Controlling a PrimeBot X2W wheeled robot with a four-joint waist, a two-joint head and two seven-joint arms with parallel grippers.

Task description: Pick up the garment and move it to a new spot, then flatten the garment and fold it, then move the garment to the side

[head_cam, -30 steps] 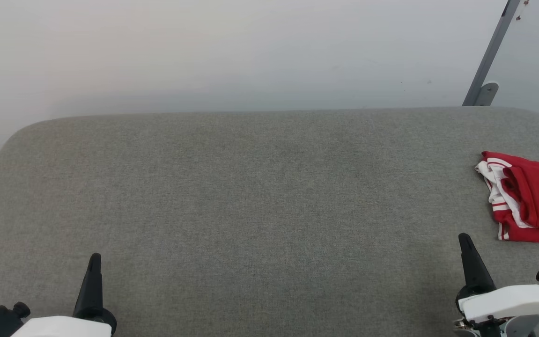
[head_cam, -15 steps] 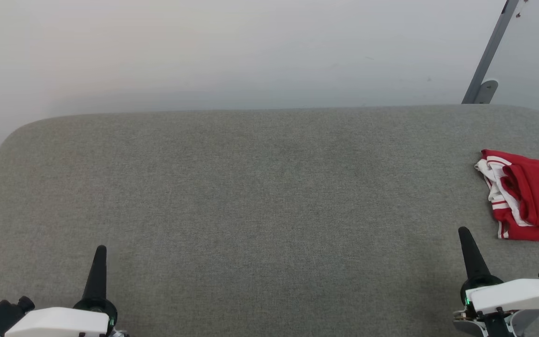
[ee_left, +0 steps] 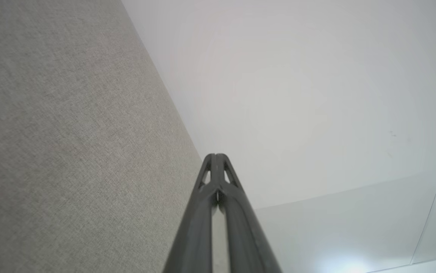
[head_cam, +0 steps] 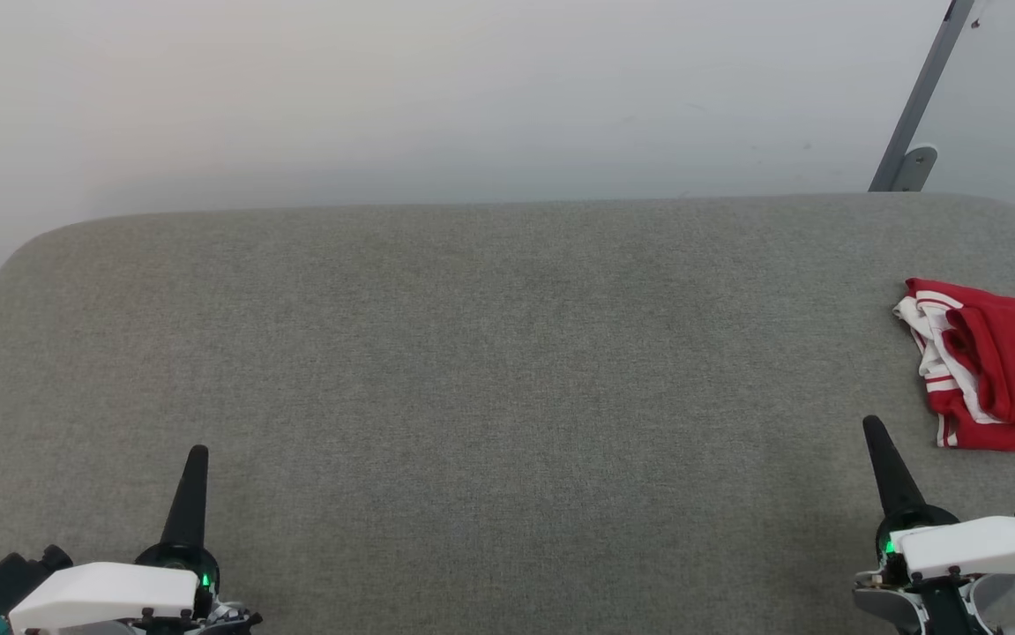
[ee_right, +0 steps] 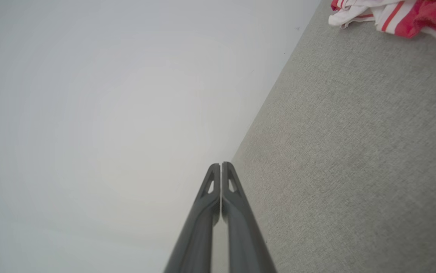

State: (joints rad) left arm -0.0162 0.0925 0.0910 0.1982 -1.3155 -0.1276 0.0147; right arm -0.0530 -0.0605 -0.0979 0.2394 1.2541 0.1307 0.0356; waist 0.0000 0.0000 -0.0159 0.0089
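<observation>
Your folded red garment [head_cam: 996, 370] with white trim lies at the right side of the grey fabric worktop [head_cam: 507, 353], while your left end effector [head_cam: 197, 454] and right end effector [head_cam: 871, 425] sit over the worktop's near edge, each with its fingers pressed together and holding nothing.

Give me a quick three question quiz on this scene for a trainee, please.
1. True or false: the right gripper holds the garment.
2. Where on the table does the garment lie? A: the robot's left. B: the middle. C: the robot's right.
3. Fill in: the left gripper is ____, with nothing between its fingers.
Key: 1 false; 2 C; 3 shut.
</observation>
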